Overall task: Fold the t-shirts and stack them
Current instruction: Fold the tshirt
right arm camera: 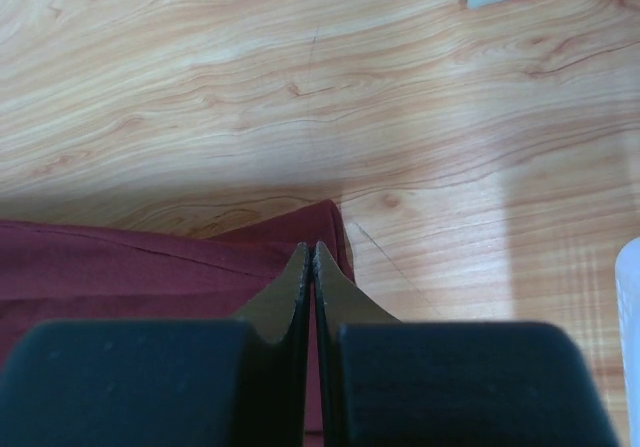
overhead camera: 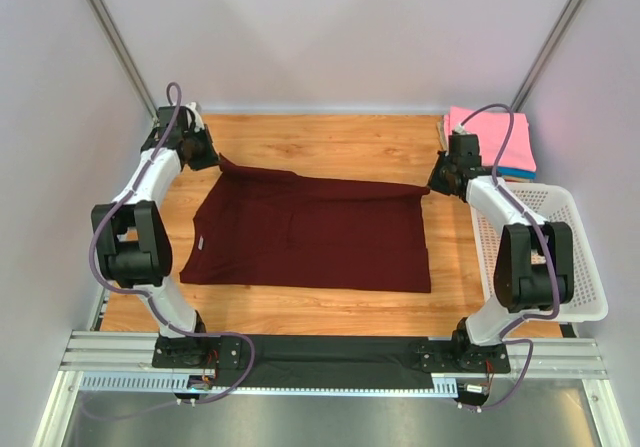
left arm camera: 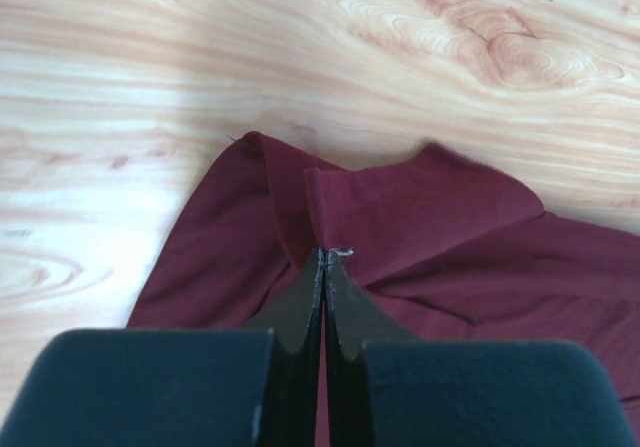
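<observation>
Now the dark maroon t-shirt (overhead camera: pixel 310 237) lies spread across the middle of the wooden surface (overhead camera: pixel 330 142), and I hold its far edge at both ends. The left claw (left arm camera: pixel 322 262) is pressed tight on a puckered fold of the far-left corner, and the right claw (right arm camera: pixel 309 255) is tight on the far-right corner. To fold well, I judge I should lift both corners evenly, hold the edge taut between them, and carry it toward the near side so the two edges meet squarely. The knit is soft, matte and limp, so any slack will likely wrinkle or skew. Folded pink and blue tees (overhead camera: pixel 490 137) sit as flat rectangles at the far right, just beyond the white perforated basket (overhead camera: pixel 555 191), well apart from my cloth.
</observation>
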Robot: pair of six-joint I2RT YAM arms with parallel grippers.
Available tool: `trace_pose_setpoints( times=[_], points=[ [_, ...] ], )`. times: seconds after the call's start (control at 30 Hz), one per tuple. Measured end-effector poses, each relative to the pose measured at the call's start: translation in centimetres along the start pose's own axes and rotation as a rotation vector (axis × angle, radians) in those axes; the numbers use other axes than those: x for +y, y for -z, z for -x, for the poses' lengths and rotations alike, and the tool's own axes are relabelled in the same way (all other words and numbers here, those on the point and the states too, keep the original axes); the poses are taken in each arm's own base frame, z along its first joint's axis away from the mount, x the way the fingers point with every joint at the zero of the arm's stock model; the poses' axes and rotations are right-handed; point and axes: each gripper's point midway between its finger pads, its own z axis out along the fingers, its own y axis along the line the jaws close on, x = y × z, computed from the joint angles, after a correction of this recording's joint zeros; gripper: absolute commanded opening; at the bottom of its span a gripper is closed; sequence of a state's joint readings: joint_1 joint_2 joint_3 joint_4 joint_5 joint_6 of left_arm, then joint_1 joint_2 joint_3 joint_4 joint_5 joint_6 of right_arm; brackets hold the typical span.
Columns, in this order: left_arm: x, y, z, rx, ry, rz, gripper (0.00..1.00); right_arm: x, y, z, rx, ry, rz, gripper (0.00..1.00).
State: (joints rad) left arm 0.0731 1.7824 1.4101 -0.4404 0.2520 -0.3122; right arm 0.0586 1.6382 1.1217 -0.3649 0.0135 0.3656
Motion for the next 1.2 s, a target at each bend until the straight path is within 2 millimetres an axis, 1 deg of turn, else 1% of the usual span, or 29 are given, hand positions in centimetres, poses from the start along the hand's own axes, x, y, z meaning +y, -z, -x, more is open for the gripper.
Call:
trace_pose_setpoints(
  times=[0.07, 0.13, 0.27, 0.33, 0.4, 0.5, 0.63, 0.7, 0.77, 0.93, 1.03, 1.13, 1.2],
  points=[
    [0.0, 1.0, 0.1, -0.012, -0.002, 0.013, 0.00, 0.1, 0.3, 0.1, -0.015, -0.001, 0.011, 0.00],
    [-0.1, 2.1, 0.4, -0.030, -0.005, 0.023, 0.00, 0.3, 0.3, 0.0, -0.026, -0.004, 0.029, 0.00],
    [-0.3, 4.2, 0.9, -0.065, -0.011, 0.040, 0.00, 0.3, -0.4, -1.5, -0.018, -0.008, 0.061, 0.00],
    [-0.4, 5.0, 1.1, -0.078, -0.012, 0.046, 0.00, 0.2, -0.5, -2.3, -0.016, -0.012, 0.071, 0.00],
    [-0.2, 5.5, 0.9, -0.082, -0.009, 0.055, 0.00, 0.2, -0.3, -2.5, -0.025, -0.014, 0.082, 0.00],
    [0.2, 6.0, 0.2, -0.071, 0.001, 0.068, 0.00, 0.5, 0.7, -2.1, -0.062, -0.022, 0.100, 0.00],
    [0.9, 6.2, -1.6, -0.030, 0.033, 0.091, 0.00, 1.0, 2.0, -1.0, -0.116, -0.026, 0.124, 0.00],
    [1.0, 6.3, -2.4, -0.007, 0.044, 0.101, 0.00, 1.1, 2.4, -0.6, -0.130, -0.027, 0.130, 0.00],
    [1.2, 6.5, -2.7, 0.004, 0.053, 0.111, 0.00, 1.1, 2.5, -0.7, -0.134, -0.027, 0.132, 0.00],
    [1.3, 7.8, -4.0, 0.017, 0.066, 0.121, 0.00, 0.4, 2.3, -2.2, -0.097, -0.045, 0.114, 0.00],
    [1.4, 8.6, -4.8, 0.024, 0.071, 0.125, 0.00, -0.3, 2.1, -3.7, -0.055, -0.058, 0.087, 0.00],
    [1.6, 9.0, -6.1, 0.042, 0.078, 0.131, 0.00, -0.8, 2.2, -4.7, -0.027, -0.066, 0.067, 0.00],
    [1.8, 9.1, -7.3, 0.070, 0.086, 0.138, 0.00, -1.2, 2.5, -5.5, -0.009, -0.073, 0.057, 0.00]
  ],
)
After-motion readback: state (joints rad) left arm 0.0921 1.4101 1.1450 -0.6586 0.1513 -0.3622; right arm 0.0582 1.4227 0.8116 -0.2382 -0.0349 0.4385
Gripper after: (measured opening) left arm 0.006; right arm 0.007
